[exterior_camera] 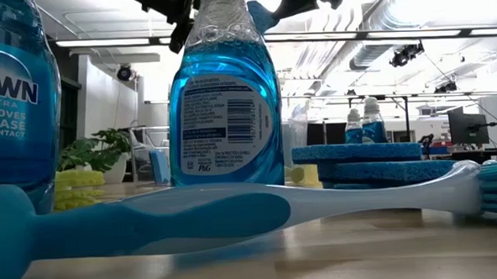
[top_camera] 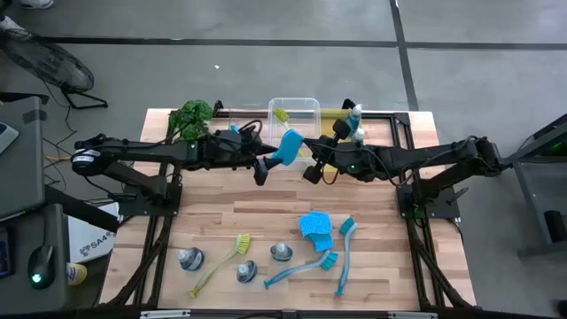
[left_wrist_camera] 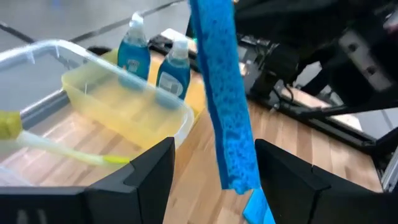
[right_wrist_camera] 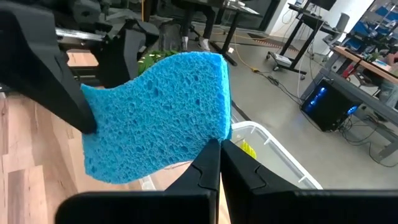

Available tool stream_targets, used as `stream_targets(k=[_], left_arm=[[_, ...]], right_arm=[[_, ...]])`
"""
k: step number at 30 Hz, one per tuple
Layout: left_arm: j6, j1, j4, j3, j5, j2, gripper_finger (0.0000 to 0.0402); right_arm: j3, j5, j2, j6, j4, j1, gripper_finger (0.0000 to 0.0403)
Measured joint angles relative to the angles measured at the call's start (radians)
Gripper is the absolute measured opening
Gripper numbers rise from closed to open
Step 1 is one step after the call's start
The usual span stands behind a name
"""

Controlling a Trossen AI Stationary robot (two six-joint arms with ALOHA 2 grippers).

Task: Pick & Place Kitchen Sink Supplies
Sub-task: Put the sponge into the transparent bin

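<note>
A blue sponge (right_wrist_camera: 158,118) hangs above the worktop's (top_camera: 266,221) middle, near the far edge, between both hands. The left hand (top_camera: 263,168) has its fingers apart on either side of it; the right hand (top_camera: 312,168) seems pinched shut on its edge.

a robotics lab or open workshop hall, not a home kitchen. wooden table (top_camera: 266,221) on a dark metal frame, standing on bare grey concrete floor (top_camera: 266,62) marked with dark lines. exposed ceiling ducts (exterior_camera: 394,15) and strip lights overhead. at 10 o'clock across the hall, desks with a monitor (exterior_camera: 466,128); a computer tower (right_wrist_camera: 323,102) glowing blue, with cables trailing over the floor.
</note>
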Motion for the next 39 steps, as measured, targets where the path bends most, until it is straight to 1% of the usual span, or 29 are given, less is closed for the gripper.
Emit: stream_targets(k=[2,4,14,19,21,25,27,30,32,36,39], left_arm=[[-0.006,0.0,-0.008,-0.001,0.0,0.003,0.0209],[-0.006,0.0,0.0,-0.001,0.0,0.002,0.0193],[-0.032,0.0,0.001,-0.001,0.007,0.002,0.0074],[-0.031,0.0,0.001,-0.001,0.033,0.002,0.0017],[-0.031,0.0,0.001,-0.001,0.033,0.002,0.0009],[-0.031,0.0,-0.004,-0.001,0.035,0.002,0.0015],[-0.031,-0.001,-0.005,-0.001,0.036,0.002,0.0013],[-0.032,0.0,-0.01,-0.001,0.033,0.002,0.0006],[-0.032,0.0,-0.008,-0.001,0.028,0.002,0.0005],[-0.032,0.0,-0.009,-0.001,0.0,0.002,0.0008],[-0.038,0.0,-0.032,-0.001,-0.05,0.002,0.0008]], right_arm=[[0.0,-0.002,0.0,0.0,-0.005,0.0,0.0],[0.0,-0.002,0.0,0.0,-0.007,0.0,0.0],[-0.001,-0.023,0.0,0.002,-0.021,0.0,0.0],[-0.001,-0.031,0.0,0.002,-0.021,0.0,0.0],[-0.001,-0.032,0.0,0.002,-0.021,0.0,0.0],[-0.001,-0.07,-0.002,-0.001,-0.024,0.0,0.0001],[-0.001,-0.064,-0.002,0.015,-0.024,0.0,0.0006],[-0.001,-0.07,-0.004,0.019,-0.024,0.0,0.0027],[-0.002,-0.074,-0.008,0.043,-0.025,0.0,0.005],[-0.002,-0.077,-0.028,0.129,-0.049,-0.001,0.011],[-0.002,-0.063,-0.057,0.213,-0.116,-0.009,0.0157]])
